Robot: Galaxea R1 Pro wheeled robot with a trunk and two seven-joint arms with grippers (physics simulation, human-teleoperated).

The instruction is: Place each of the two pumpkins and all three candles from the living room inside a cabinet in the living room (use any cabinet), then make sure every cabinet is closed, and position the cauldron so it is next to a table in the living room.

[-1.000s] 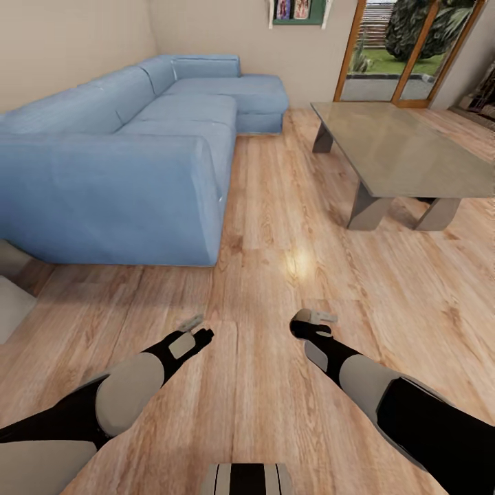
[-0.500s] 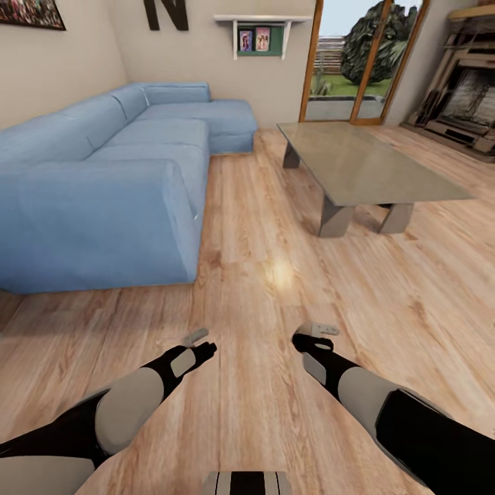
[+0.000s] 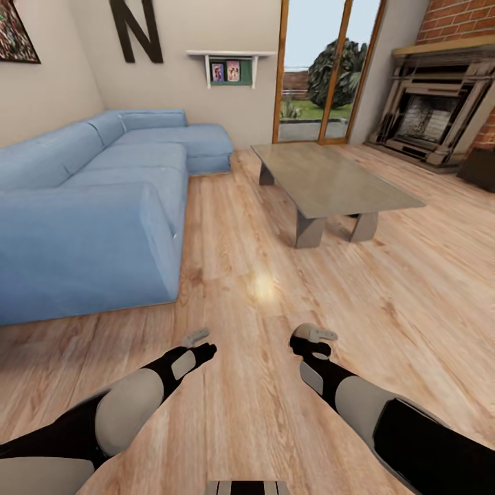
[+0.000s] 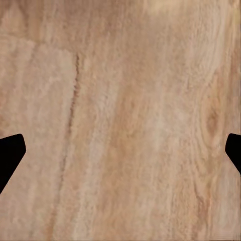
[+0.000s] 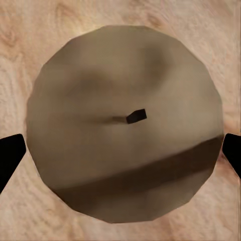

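In the right wrist view a stubby grey-beige candle (image 5: 125, 125) with a small dark wick sits between the two black fingertips (image 5: 10, 155), touching both. My right gripper (image 3: 313, 337) hangs low over the wood floor, shut on that candle. My left gripper (image 3: 196, 340) hangs beside it, open, with bare floor between its fingers (image 4: 10, 155). The long low glass-topped table (image 3: 330, 182) stands ahead to the right. The pumpkins and cauldron are out of view.
A blue corner sofa (image 3: 89, 206) fills the left side. An ornate fireplace (image 3: 433, 117) stands at the far right against brick, with a dark object (image 3: 481, 168) at the picture's edge. Glass doors (image 3: 316, 75) are at the back. Open floor lies between sofa and table.
The head view has tilted up and shifted, so more of the wall, doors and fireplace shows. Both arms keep the same pose, and the candle stays in the right gripper.
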